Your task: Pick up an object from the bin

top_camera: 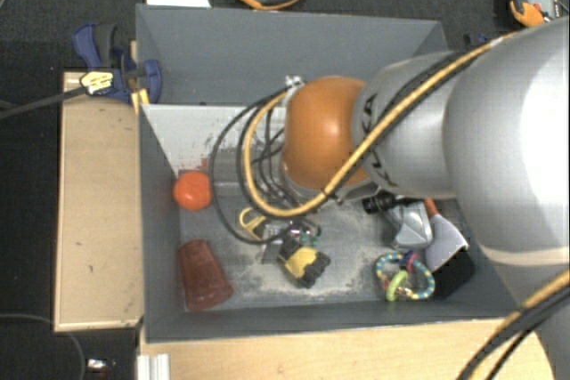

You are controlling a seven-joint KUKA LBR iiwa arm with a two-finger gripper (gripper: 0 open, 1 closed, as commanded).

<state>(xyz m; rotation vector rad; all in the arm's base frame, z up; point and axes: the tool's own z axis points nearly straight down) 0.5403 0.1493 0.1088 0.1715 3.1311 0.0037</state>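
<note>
The gripper (289, 238) hangs low over the middle of the grey metal bin (267, 320), just above a small yellow-and-black block (304, 263), probably the handiest target. Whether it is clenched or released, I cannot tell.

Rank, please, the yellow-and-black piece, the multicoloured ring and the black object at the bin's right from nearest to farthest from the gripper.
1. Yellow-and-black piece, just below the gripper.
2. Multicoloured ring, right, by the front wall.
3. Black object, farther right, beside the arm.

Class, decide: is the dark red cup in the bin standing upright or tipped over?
Tipped over: the dark red cup lies on its side, its tapered length facing the camera.
</note>
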